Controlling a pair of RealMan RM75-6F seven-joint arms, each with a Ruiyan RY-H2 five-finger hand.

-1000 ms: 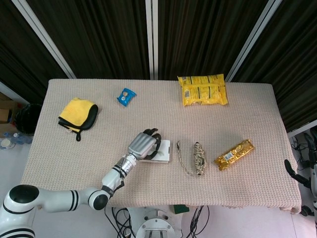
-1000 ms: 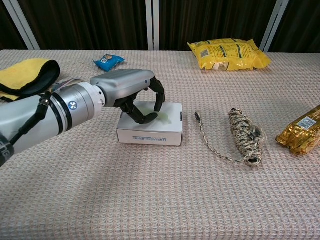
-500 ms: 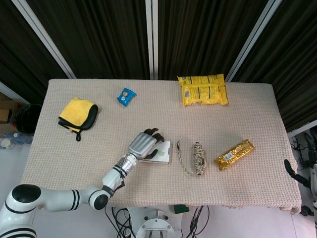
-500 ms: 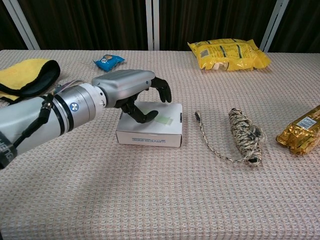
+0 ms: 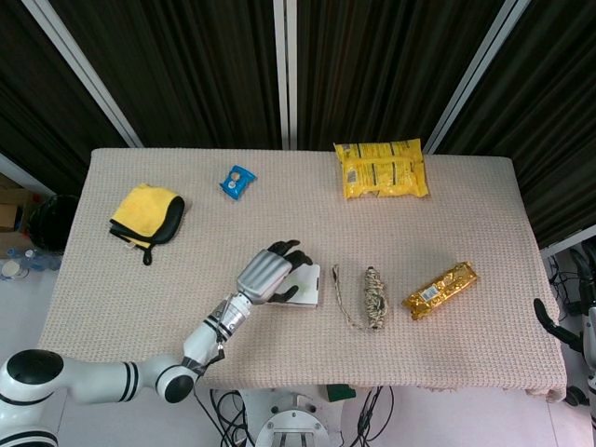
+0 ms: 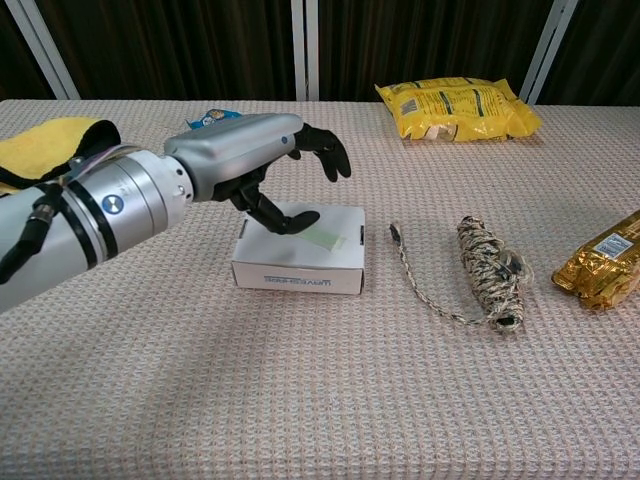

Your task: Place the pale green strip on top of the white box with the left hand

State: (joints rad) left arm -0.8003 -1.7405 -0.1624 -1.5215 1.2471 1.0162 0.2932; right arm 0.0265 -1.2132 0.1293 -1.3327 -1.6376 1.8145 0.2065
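Observation:
The white box [image 6: 298, 272] sits near the middle of the table, also seen from above [image 5: 309, 290]. The pale green strip [image 6: 326, 238] lies flat on the box's top, towards its right side. My left hand [image 6: 262, 163] hovers above the left part of the box with its fingers spread and the thumb pointing down near the strip; it holds nothing. In the head view the left hand [image 5: 267, 274] covers most of the box. Off the table's right edge, a dark part of my right hand [image 5: 548, 323] shows; its fingers are too small to read.
A rope bundle [image 6: 487, 270] with a loose cord lies right of the box, and a gold wrapped bar [image 6: 602, 263] further right. A yellow snack bag [image 6: 457, 108] and a blue packet [image 5: 237, 181] lie at the back. A yellow and black cloth [image 6: 55, 149] is far left.
My left hand has let go of the strip, opened its fingers and risen off the box. The strip stays on the box top.

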